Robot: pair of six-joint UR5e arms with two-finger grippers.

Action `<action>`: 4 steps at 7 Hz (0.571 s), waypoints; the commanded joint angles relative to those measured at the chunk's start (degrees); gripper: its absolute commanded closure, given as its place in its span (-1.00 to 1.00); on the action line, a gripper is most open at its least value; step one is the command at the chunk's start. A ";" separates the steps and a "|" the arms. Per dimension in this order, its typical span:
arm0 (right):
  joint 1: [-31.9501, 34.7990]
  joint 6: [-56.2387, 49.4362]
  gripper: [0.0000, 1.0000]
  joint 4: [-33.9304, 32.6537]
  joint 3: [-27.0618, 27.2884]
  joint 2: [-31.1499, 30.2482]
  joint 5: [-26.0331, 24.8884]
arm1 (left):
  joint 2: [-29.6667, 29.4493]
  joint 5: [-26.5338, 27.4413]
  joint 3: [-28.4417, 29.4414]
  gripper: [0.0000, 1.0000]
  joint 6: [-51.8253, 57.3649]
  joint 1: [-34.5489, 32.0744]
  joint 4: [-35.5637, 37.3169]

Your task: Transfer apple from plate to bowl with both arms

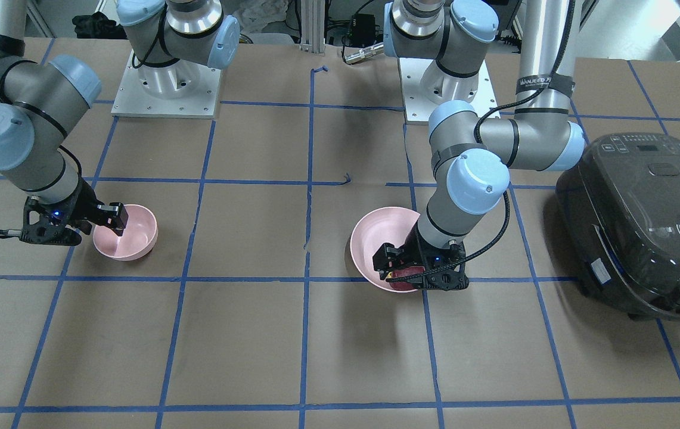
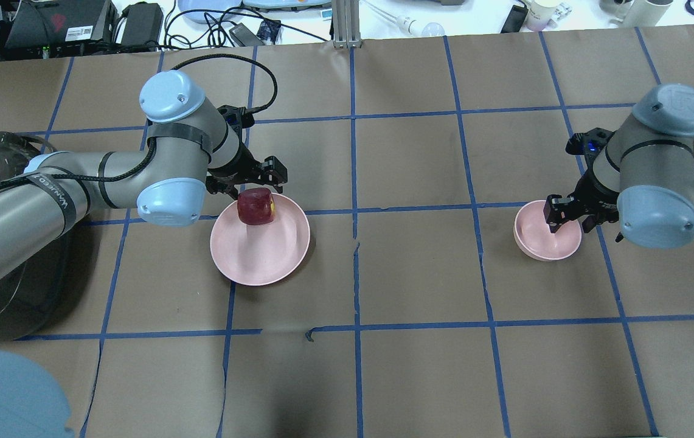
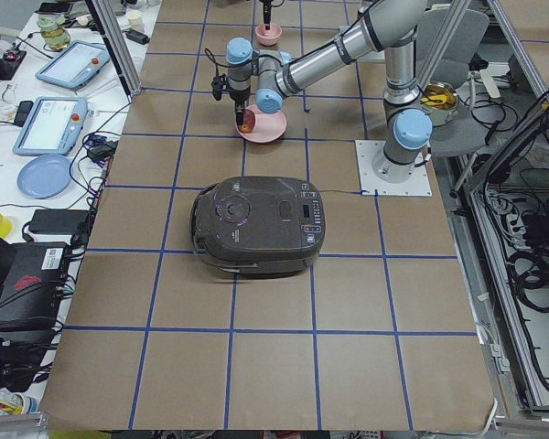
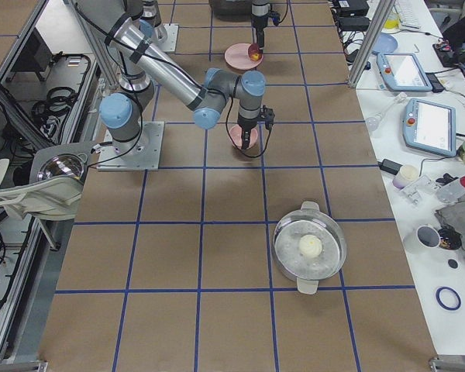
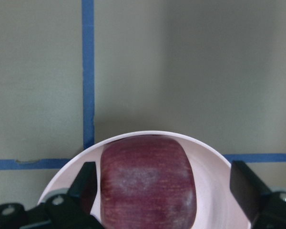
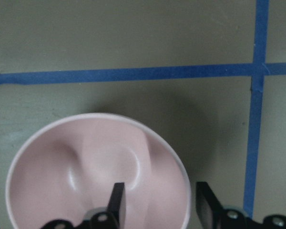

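Note:
The dark red apple (image 2: 255, 205) sits on the far part of the wide pink plate (image 2: 261, 258). My left gripper (image 2: 253, 192) is down over it and open. In the left wrist view the apple (image 5: 148, 183) lies between the fingers, against the left finger (image 5: 86, 183), with a gap to the right one. The small pink bowl (image 2: 550, 242) stands empty to the right. My right gripper (image 2: 567, 218) is open and straddles its rim. In the right wrist view one finger (image 6: 117, 200) is inside the bowl (image 6: 81, 167) and the other outside.
A dark rice cooker (image 1: 643, 220) stands beside the left arm, close to the plate (image 1: 372, 235). A lidded steel pot (image 4: 310, 248) stands at the table's right end. Blue tape lines cross the brown table between plate and bowl (image 1: 134, 241).

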 commanded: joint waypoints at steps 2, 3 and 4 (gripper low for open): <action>-2.78 -3.68 0.87 -0.64 0.27 1.17 0.46 | -1.98 0.05 -0.77 -0.45 0.64 -0.04 1.28; -2.78 -3.59 1.00 -0.73 -0.08 1.17 0.90 | -2.08 0.05 -0.95 0.20 0.90 -0.04 1.28; -2.70 -3.24 1.00 -0.47 -0.43 1.09 2.12 | -1.99 -0.12 -0.16 0.72 1.34 -0.04 1.71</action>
